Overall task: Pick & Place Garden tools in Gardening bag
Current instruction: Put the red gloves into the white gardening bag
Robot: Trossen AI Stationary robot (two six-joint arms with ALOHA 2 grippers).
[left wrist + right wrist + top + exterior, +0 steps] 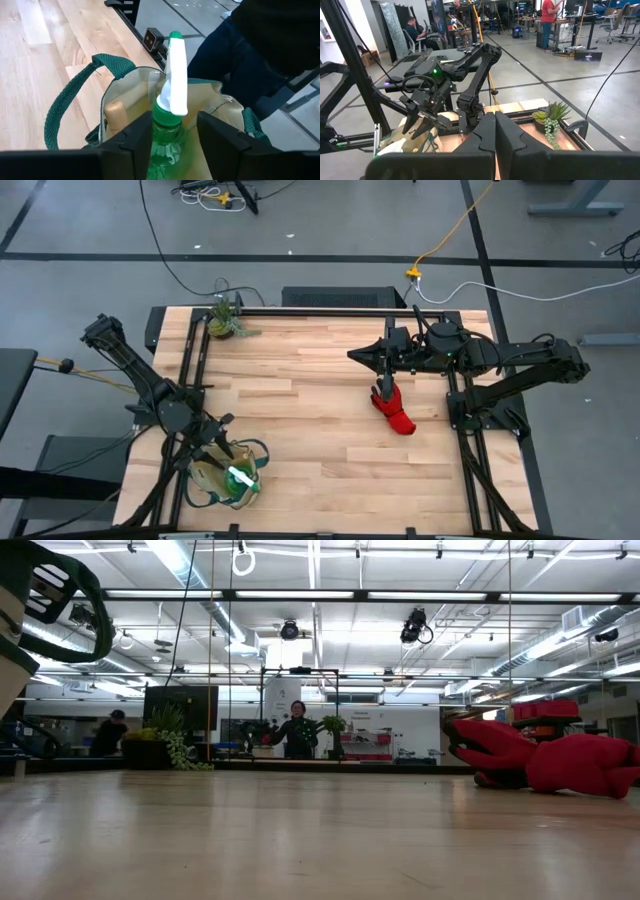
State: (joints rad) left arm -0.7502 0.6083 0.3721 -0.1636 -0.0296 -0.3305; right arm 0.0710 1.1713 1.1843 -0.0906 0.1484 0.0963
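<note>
reading labels first: no brand, label or legible writing shows on any item in view.

left gripper (175, 140) is positioned over the gardening bag (228, 478) at the near left corner of the table (320, 430). its fingers (132, 137) stand apart on either side of the neck of the green spray bottle (167, 135), just beside it; whether they press on the bottle cannot be told. the bottle stands upright inside the bag, its white trigger head (177, 75) rising above the rim. a wooden handle (116, 114) leans inside the bag beside the bottle. one dark green loop handle (75, 100) lies out over the table.

right gripper (495, 135) hangs above the middle right of the table with its fingers pressed together, holding nothing. the red glove bundle (393, 410) lies on the table directly beneath it; in the low view the bundle (560, 760) rests flat on the wood.

surroundings: a small potted plant (226, 320) stands at the far left corner, well apart from both arms. cables cross the floor beyond the table. a person in dark clothing (260, 50) sits close to the table edge beside the bag; other people show far off in the room.

hidden: the bottle's lower body and the rest of the bag's contents are covered by the bag wall and the left gripper.
</note>
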